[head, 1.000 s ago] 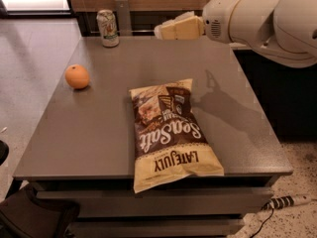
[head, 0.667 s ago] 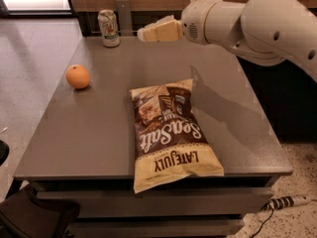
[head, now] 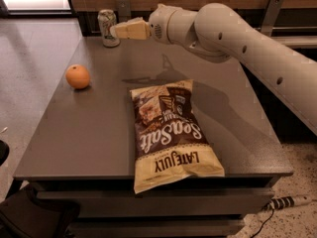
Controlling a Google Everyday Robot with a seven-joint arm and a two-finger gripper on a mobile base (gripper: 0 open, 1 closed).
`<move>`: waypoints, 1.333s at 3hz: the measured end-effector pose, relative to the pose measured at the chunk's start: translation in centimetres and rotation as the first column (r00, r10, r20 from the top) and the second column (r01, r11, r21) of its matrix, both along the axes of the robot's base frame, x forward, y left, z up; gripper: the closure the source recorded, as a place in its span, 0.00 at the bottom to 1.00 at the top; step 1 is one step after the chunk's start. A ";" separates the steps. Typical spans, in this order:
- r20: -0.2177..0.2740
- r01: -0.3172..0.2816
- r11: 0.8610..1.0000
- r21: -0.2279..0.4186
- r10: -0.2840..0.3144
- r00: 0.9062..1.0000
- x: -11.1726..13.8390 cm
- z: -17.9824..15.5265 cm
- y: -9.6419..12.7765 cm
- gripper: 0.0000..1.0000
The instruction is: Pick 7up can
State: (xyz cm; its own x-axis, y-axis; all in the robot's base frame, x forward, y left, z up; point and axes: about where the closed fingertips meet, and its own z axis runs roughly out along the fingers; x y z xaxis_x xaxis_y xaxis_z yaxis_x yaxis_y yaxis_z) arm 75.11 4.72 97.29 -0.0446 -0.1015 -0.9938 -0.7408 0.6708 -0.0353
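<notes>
The 7up can (head: 107, 27) stands upright at the far left corner of the grey table (head: 99, 128). It is whitish with a green band and a silver top. My gripper (head: 119, 31) reaches in from the right on a thick white arm, and its cream fingertips are right beside the can's right side, at about the height of the can's top or above. I cannot tell if they touch it.
An orange (head: 78, 77) lies on the table's left side. A brown and cream Late July Sea Salt chip bag (head: 168, 133) lies flat in the middle and reaches over the front edge. A wooden wall runs behind the table. A power strip (head: 287, 201) lies on the floor at right.
The arm has swept left across the back of the table, bringing the gripper from the right of centre to just beside the can. The can, orange and bag have not moved.
</notes>
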 end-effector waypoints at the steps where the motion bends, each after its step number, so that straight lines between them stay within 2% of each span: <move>1: -0.029 -0.013 0.996 0.086 0.015 0.999 3.6 -1.0 3.2 0.00; 3: -0.037 -0.007 0.997 0.071 0.009 0.999 4.0 -1.3 3.4 0.00; 4: -0.069 -0.012 1.000 -0.003 0.012 0.998 7.3 -3.9 5.5 0.00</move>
State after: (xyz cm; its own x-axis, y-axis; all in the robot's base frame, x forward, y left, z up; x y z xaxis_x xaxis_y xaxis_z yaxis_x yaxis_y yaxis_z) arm 82.45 10.18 93.37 -0.1117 -0.1057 -0.9881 -0.7494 0.6619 0.0140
